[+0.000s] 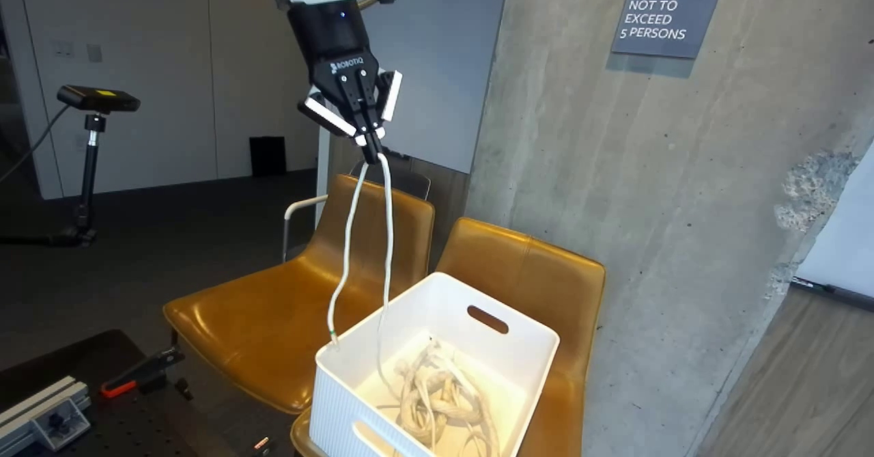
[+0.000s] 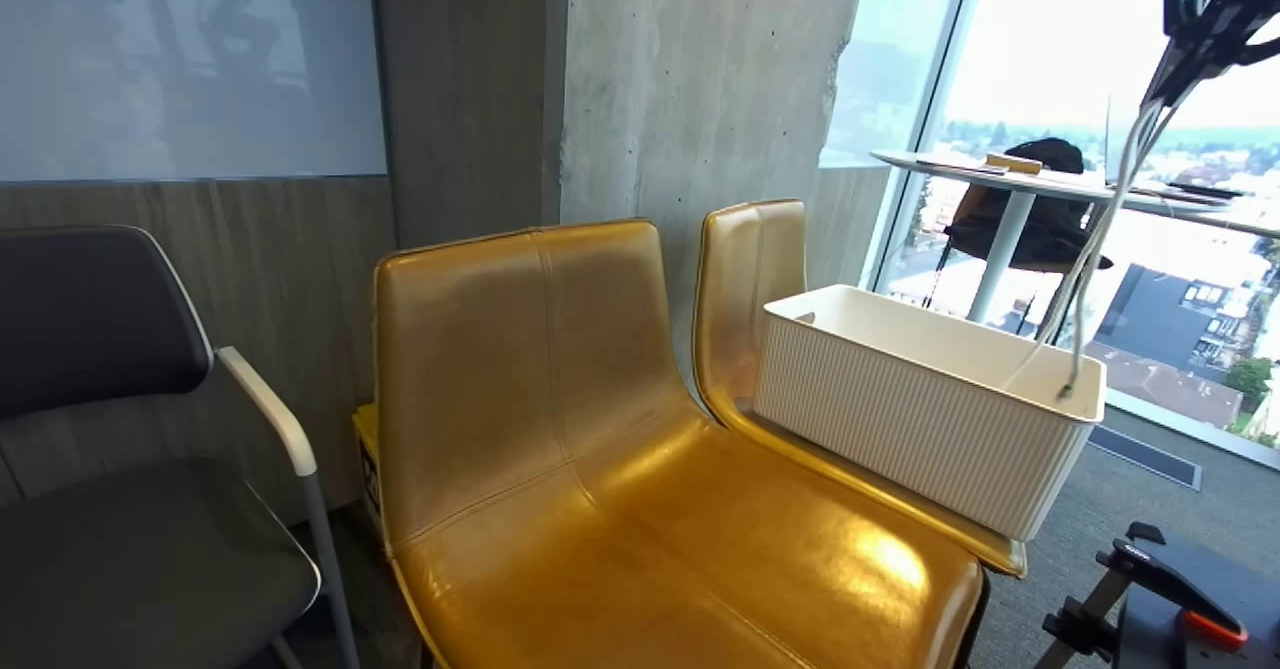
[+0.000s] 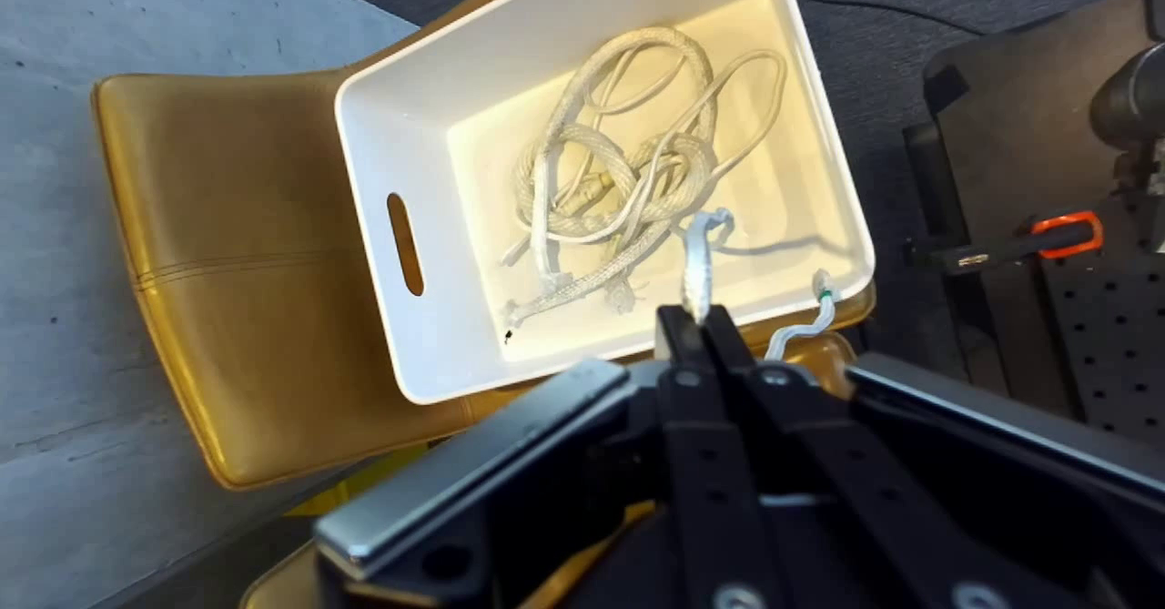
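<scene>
Wrist view: concrete wall (image 3: 55,345), behind the white bin (image 3: 396,145). Tan chair (image 3: 227,290), beneath the bin. Dark table (image 3: 1010,126), beside the bin. Coiled ropes (image 3: 696,177), obstructing the bin's floor. Gripper (image 3: 699,320), above the bin, masking some rim. Orange-handled tool (image 3: 1006,247), past the bin's corner. White cord (image 3: 697,272), pinched by the gripper, trailing into the bin.

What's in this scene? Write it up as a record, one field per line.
Pincer: shut on a white rope, above a white ribbed storage bin
Rope hang: two strands; one drops into the bin, the other's green-banded tip is near its rim
Bin support: tan leather chair
Bin contents: tangled thick braided rope and thinner cord
Beside: second tan leather chair
Wall sign: maximum occupancy, 5 persons
</scene>
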### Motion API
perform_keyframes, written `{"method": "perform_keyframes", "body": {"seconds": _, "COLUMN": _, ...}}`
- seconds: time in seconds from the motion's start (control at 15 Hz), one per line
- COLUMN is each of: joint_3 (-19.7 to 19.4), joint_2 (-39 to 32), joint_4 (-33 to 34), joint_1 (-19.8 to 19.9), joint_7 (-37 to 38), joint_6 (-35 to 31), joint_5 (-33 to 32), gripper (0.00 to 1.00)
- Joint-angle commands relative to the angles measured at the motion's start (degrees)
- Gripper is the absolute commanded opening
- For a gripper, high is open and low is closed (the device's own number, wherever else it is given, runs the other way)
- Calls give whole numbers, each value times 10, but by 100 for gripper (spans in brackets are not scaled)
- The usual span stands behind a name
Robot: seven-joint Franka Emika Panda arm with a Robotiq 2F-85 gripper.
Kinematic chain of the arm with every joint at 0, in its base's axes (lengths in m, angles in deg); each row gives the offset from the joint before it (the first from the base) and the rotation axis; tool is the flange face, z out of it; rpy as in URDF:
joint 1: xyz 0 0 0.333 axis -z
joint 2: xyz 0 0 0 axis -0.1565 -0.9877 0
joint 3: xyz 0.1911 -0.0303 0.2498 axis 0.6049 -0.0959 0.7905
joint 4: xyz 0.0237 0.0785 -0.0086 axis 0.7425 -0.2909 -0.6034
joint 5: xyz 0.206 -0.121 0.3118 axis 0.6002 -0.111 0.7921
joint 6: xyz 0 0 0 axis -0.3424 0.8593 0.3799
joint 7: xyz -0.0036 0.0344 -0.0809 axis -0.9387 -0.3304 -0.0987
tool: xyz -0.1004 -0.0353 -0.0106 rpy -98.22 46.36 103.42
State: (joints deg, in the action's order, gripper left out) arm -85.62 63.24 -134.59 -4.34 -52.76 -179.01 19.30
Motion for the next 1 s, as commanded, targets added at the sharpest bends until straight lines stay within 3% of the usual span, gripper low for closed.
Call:
{"method": "perform_keyframes", "body": {"seconds": 0.0, "joint_3": 14, "joint_2": -150, "joint_4": 97, "joint_1": 0, "joint_7": 72, "joint_6": -35, "joint_5": -31, "gripper": 1}}
{"method": "perform_keyframes", "body": {"seconds": 0.4, "joint_3": 12, "joint_2": -384, "joint_4": 276, "joint_1": -3, "joint_7": 156, "joint_6": -52, "joint_5": -105, "gripper": 1}}
{"method": "perform_keyframes", "body": {"seconds": 0.93, "joint_3": 9, "joint_2": -669, "joint_4": 527, "joint_1": -1, "joint_7": 145, "joint_6": 26, "joint_5": -72, "gripper": 1}}
